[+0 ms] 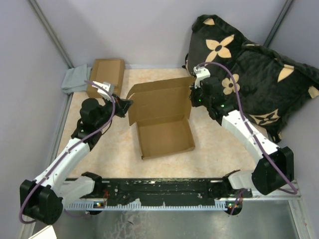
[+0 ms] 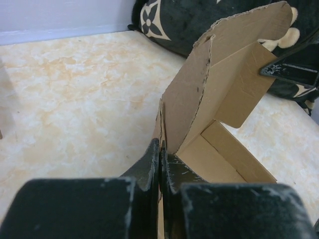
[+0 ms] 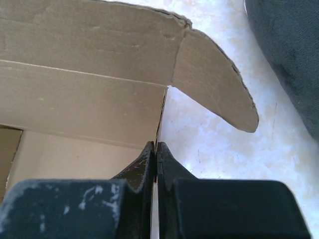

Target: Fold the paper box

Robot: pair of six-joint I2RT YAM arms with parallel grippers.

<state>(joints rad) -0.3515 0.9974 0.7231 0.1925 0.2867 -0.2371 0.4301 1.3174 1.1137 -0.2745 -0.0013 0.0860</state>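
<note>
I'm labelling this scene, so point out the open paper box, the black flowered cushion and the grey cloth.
paper box (image 1: pixel 164 137): top view, bare inside floor of its tray.
cushion (image 1: pixel 261 67): top view, black fabric near its middle.
grey cloth (image 1: pixel 75 79): top view, middle of the crumpled fabric.

The top camera is looking down from above and behind the arms, taking in the whole table (image 1: pixel 214 152). Each wrist camera is sitting very close, sighting along the left gripper (image 2: pixel 160 152) or right gripper (image 3: pixel 155 148) from opposite sides. All three views are sharing the paper box (image 1: pixel 162 117).
</note>
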